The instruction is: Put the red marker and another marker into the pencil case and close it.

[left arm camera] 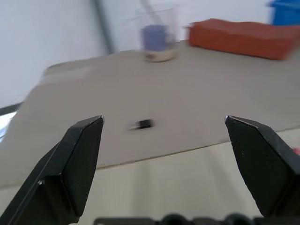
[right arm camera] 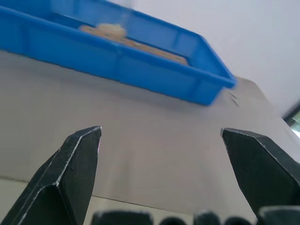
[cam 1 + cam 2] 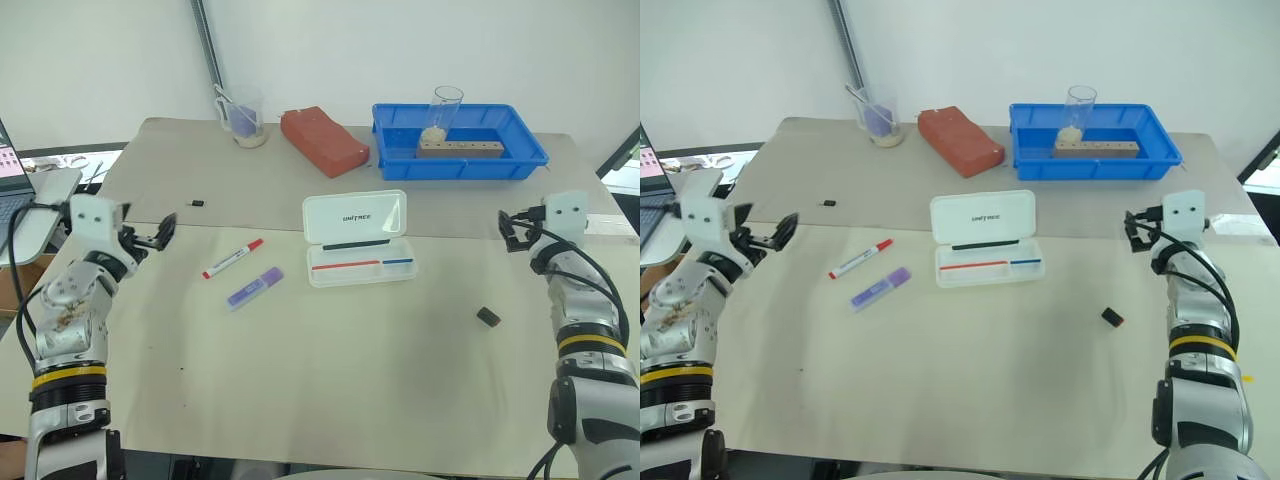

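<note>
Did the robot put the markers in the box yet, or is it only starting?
Only starting. Done: the pencil case already lies open, with a red pen and a blue pen inside. In hand: nothing; the left gripper and right gripper are both open and empty, out at the table's sides. Left: the red marker and the purple highlighter lie on the table beside the case. Both must go in, then the lid shuts.

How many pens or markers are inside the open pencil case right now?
2: a thin red pen and a thin blue pen, lying end to end in the tray of the pencil case. Nothing seems hidden.
</note>
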You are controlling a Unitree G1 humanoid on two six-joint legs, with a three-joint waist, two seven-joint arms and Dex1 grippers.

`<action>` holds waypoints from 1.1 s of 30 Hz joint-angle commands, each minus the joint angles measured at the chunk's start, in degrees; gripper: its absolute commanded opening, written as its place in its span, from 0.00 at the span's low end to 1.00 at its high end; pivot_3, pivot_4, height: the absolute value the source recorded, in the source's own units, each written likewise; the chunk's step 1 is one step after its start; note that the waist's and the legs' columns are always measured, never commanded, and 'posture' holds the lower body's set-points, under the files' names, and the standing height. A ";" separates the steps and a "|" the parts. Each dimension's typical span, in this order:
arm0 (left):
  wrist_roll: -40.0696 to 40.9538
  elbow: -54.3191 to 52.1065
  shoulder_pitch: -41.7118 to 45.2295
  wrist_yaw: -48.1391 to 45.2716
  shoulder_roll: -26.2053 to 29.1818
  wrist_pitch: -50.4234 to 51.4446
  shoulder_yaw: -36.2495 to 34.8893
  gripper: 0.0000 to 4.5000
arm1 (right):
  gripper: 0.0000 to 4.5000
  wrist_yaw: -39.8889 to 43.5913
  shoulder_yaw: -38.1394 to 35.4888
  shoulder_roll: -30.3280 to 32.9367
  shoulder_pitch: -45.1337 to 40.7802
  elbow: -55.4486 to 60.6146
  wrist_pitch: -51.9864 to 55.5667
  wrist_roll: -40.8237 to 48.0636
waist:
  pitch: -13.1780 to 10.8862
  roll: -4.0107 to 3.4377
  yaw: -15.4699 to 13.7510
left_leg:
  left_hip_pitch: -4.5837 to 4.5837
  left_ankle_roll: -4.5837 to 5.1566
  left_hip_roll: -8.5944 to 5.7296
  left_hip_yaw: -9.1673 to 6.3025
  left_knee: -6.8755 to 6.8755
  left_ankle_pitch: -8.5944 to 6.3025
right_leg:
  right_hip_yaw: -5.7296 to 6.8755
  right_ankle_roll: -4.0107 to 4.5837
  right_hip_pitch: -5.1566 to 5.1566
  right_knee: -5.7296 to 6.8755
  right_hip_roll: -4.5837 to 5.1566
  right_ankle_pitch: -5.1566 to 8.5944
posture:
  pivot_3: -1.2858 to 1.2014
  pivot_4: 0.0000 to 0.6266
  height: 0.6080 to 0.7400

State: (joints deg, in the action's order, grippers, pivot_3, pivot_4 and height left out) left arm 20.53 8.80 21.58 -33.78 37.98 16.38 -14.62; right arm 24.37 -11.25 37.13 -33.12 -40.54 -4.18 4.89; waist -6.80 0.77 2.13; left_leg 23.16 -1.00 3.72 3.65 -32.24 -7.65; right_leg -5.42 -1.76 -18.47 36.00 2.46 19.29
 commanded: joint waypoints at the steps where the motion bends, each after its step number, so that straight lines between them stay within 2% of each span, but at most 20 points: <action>1: 1.97 -7.66 4.79 -9.69 2.11 5.79 7.84 0.98 | 1.00 10.10 1.74 2.56 2.80 13.83 7.81 4.25 | -0.01 -0.01 -0.23 | 0.03 0.00 0.00 0.00 -0.01 0.00 | 0.02 0.00 0.00 0.01 0.00 0.00 | 0.52 0.24 1.00; 6: -0.94 -10.41 11.04 -20.86 1.20 6.60 20.44 0.98 | 1.00 19.44 2.77 5.86 9.92 34.46 20.47 10.63 | -0.02 -0.20 -0.49 | 0.08 0.00 -0.02 0.02 -0.05 0.00 | -0.02 -0.01 -0.05 -0.02 -0.01 0.00 | 0.52 0.24 1.00; 12: -7.64 -2.88 15.75 -26.09 -6.93 -0.27 31.68 0.98 | 1.00 20.52 3.13 7.91 18.15 59.94 37.93 19.80 | -0.04 -0.18 -0.98 | 0.15 0.03 0.03 -0.02 -0.06 0.01 | -0.07 0.03 -0.15 -0.01 -0.13 0.02 | 0.52 0.24 1.00; 15: -9.23 0.47 16.64 -26.52 -9.09 -1.98 32.74 0.98 | 1.00 19.70 3.22 8.32 19.38 65.09 42.05 21.24 | -0.10 -0.09 -0.89 | 0.28 0.03 0.02 -0.05 -0.09 0.01 | -0.14 0.03 -0.35 0.00 -0.15 0.02 | 0.52 0.24 1.00; 19: -15.32 10.75 19.86 -26.36 -15.79 -6.95 38.43 0.98 | 1.00 15.39 3.25 7.36 21.05 74.22 49.21 23.62 | -0.11 -0.07 -1.95 | 0.64 0.05 0.00 -0.19 -0.28 0.02 | -0.01 0.03 -0.66 0.02 -0.17 0.02 | 0.52 0.24 1.00; 26: -20.17 18.39 20.94 -29.13 -18.43 -13.41 40.81 0.98 | 1.00 11.39 2.70 6.16 23.01 77.28 51.73 23.82 | -0.17 0.03 -1.59 | 0.98 0.13 0.01 -0.23 -0.48 -0.02 | -0.04 -0.03 -0.78 0.01 -0.20 -0.04 | 0.52 0.24 1.00; 29: -22.16 21.50 21.53 -28.28 -19.51 -14.97 40.93 0.79 | 1.00 10.45 2.29 6.01 24.07 78.09 51.68 24.02 | -0.14 -0.02 -1.58 | 0.98 0.13 -0.01 -0.25 -0.48 -0.01 | -0.03 -0.04 -0.77 0.03 -0.21 -0.04 | 0.52 0.24 1.00; 33: -23.14 23.02 21.89 -28.22 -20.35 -16.39 40.28 0.37 | 1.00 10.00 1.93 6.25 25.17 79.06 51.68 24.26 | -0.13 -0.02 -1.48 | 0.98 0.15 -0.01 -0.29 -0.49 0.00 | 0.00 -0.07 -0.74 0.03 -0.21 -0.02 | 0.52 0.24 1.00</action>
State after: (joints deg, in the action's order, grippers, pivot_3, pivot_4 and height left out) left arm -1.35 31.16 42.42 -62.48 17.63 1.06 26.13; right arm 34.71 -7.46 43.33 -7.85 36.04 47.84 28.39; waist -6.94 0.75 0.65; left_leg 24.14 -0.84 3.71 3.36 -32.73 -7.65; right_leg -5.41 -1.83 -19.22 36.03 2.25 19.27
